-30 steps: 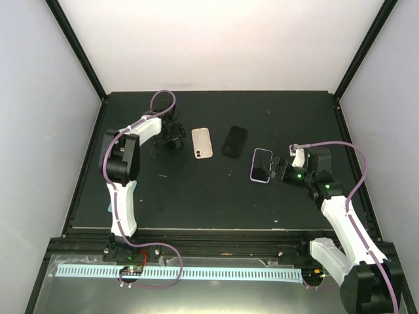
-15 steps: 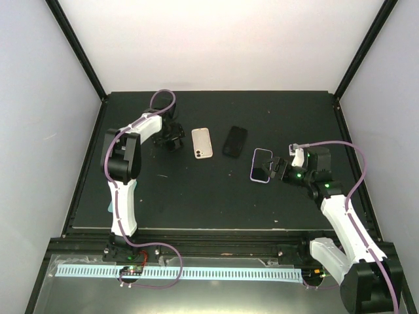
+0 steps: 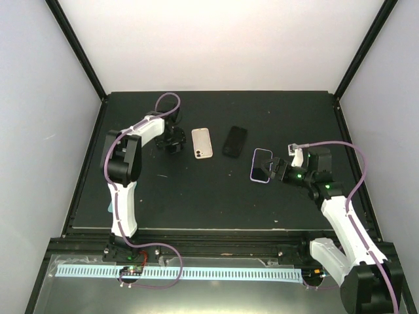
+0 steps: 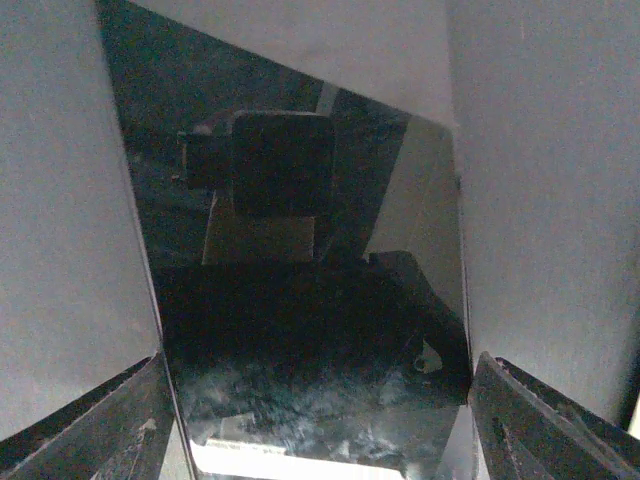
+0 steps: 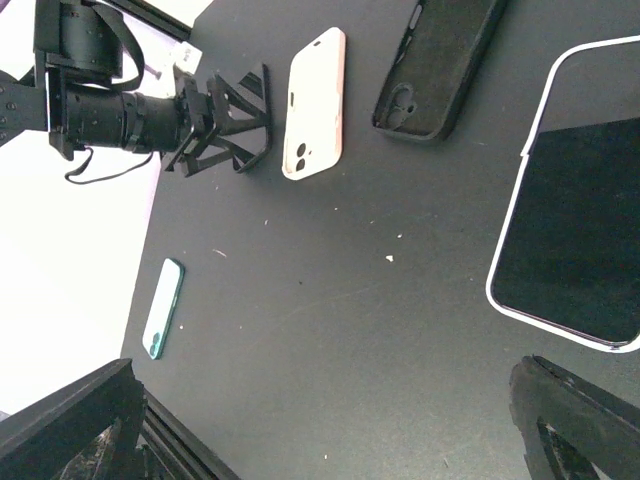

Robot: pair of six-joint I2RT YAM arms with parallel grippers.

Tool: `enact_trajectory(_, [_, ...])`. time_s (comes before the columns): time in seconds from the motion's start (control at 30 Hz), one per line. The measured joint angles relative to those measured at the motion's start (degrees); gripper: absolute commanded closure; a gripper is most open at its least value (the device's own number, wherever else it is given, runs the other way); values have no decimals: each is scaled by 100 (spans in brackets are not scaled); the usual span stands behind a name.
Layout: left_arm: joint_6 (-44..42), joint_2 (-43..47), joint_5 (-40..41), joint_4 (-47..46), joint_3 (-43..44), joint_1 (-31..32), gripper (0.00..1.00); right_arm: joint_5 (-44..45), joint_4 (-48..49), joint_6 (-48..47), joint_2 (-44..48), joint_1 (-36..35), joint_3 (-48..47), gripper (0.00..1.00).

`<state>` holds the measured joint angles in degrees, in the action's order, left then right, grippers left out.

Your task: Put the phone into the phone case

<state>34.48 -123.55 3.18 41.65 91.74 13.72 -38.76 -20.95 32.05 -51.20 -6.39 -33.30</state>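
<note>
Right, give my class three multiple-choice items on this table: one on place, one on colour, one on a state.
1. What lies between the cream phone and the white-rimmed phone?
A) the empty case B) a mug C) nothing
2. The empty case is:
A) red B) black C) green
3. The right gripper is:
A) shut on a phone B) out of view C) open
Answers: 1A, it sits mid-row; 2B, its hollow shell is dark; 3C, its fingers stand apart.

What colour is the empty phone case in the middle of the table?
The phone case is black; the right wrist view shows it best.
</note>
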Motion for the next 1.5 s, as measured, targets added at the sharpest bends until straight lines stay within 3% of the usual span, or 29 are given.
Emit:
enact_trajectory(0.3, [-131,734,-125,-101,-1080,372,21,-103,-7,42,273,0,39,1])
enact_trajectory(0.43, [-160,909,-203,-149,-1329,444,17,-107,-7,70,426,0,96,1])
enact_trajectory(0.57, [-278,914,-212,-179,-1340,444,11,-109,-7,131,494,0,157,1])
enact_trajectory(0.9, [-496,468,-144,-142,-719,442,8,-98,-118,129,520,0,212,0])
enact_trajectory(1.27, [-627,317,-17,-160,-527,442,27,210,-201,151,433,-2,212,1])
enact_trajectory(1.5, [-686,789,-72,-660,-1296,446,36,527,-92,229,55,-31,210,16])
